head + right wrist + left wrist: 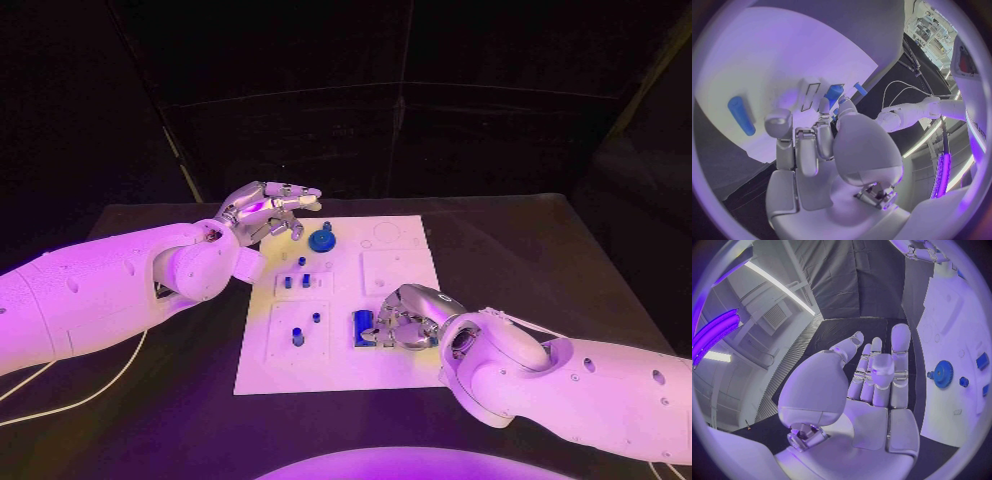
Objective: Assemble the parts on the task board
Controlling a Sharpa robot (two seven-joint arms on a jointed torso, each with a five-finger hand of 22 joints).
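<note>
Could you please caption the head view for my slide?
Right robot hand on a blue part on the task board.

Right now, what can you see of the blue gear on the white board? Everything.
The round blue toothed gear looks like plastic, with fine teeth round its rim and a small hub or knob at its centre. It sits at the far end of the white task board, near that end's left side, apparently seated on the plate. The left hand hovers beside it, fingers apart, not touching. A small blue part touches its rim.
</note>
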